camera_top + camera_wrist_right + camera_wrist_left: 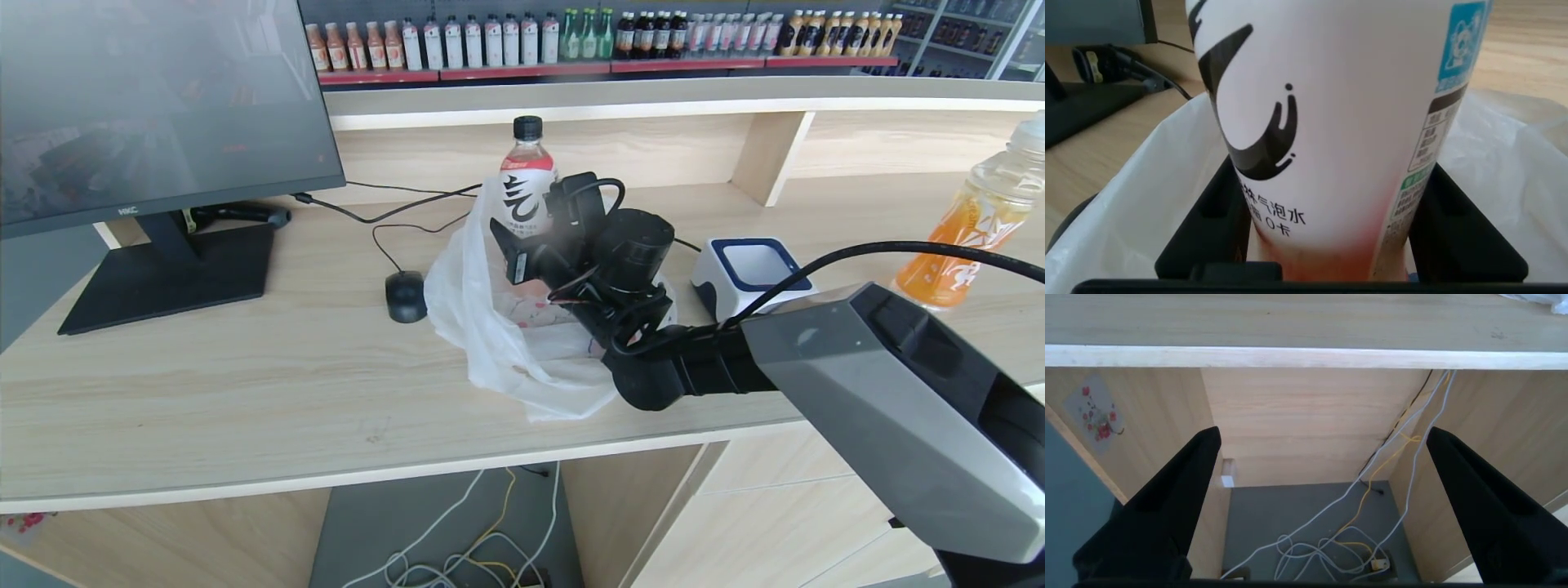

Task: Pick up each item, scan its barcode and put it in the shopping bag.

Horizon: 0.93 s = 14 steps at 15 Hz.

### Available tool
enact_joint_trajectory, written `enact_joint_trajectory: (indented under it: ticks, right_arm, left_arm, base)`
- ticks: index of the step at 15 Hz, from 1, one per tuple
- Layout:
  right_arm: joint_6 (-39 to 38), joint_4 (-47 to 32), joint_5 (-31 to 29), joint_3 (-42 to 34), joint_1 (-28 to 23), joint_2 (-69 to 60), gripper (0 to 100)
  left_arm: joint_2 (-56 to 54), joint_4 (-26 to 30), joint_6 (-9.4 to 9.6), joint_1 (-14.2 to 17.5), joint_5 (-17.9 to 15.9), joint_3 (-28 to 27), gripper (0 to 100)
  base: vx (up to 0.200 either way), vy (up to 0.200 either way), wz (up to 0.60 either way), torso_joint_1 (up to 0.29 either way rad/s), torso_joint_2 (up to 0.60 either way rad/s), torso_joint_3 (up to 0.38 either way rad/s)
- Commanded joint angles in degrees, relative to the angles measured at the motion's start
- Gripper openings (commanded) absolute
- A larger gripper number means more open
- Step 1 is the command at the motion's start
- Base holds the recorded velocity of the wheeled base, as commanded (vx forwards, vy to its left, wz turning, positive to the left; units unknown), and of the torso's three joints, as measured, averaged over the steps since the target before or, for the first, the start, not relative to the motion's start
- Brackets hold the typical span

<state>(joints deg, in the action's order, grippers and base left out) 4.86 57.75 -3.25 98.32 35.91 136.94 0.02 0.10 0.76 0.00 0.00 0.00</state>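
From the head view, the right gripper (526, 245) holds a black-capped bottle (526, 184) upright over the back of the white bag (482, 327). Its fingers are closed on the lower part of the label, and the bottle's base is hidden behind the bag's rim. The bag lies crumpled and open on the counter (245, 384). The scanner (751, 273) stands just right of the bag, and an orange bottle (971, 229) stands well to the bag's right, past the scanner. A mouse (405, 296) sits just left of the bag, and a monitor (155, 98) stands farther left of it.

In the left wrist view, the left gripper (1323, 457) is held in front of the counter's front edge (1290, 355), away from the bag. Its fingers (1167, 514) are spread wide with nothing between them. Loose cables (1347, 539) lie on the floor beyond them.

In the right wrist view, the bottle (1331, 122) stands between the right gripper's (1331, 253) two dark fingers (1208, 220), which press against its sides. The bag's (1135, 196) white plastic spreads out behind and to both sides of the bottle, with bare counter (1527, 49) beyond it.
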Motion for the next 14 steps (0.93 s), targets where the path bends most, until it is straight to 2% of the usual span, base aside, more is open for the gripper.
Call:
enact_joint_trajectory:
  ticks: [1, 4, 5, 14]
  right_arm:
    - [0.06, -0.09, 0.0, 0.03, 0.03, 0.26, 0]
    - [0.06, 0.0, -0.08, 0.21, 0.03, 0.17, 0]
    - [0.06, 0.0, -0.08, 0.21, 0.03, 0.17, 100]
    - [1.29, 0.26, 0.0, 0.21, 0.3, -0.88, 100]
  left_arm:
    - [-0.02, -0.01, -0.05, 0.0, 0.0, 0.0, 100]
    - [-0.02, -0.01, 0.04, 0.0, 0.0, 0.0, 100]
    - [-0.02, -0.01, 0.04, 0.0, 0.0, 0.0, 100]
    - [-0.02, -0.01, -0.05, 0.0, 0.0, 0.0, 100]
  base:
    - [0.0, 0.0, 0.0, 0.0, 0.0, 0.0]
    - [0.0, 0.0, 0.0, 0.0, 0.0, 0.0]
    - [0.0, 0.0, 0.0, 0.0, 0.0, 0.0]
    - [0.0, 0.0, 0.0, 0.0, 0.0, 0.0]
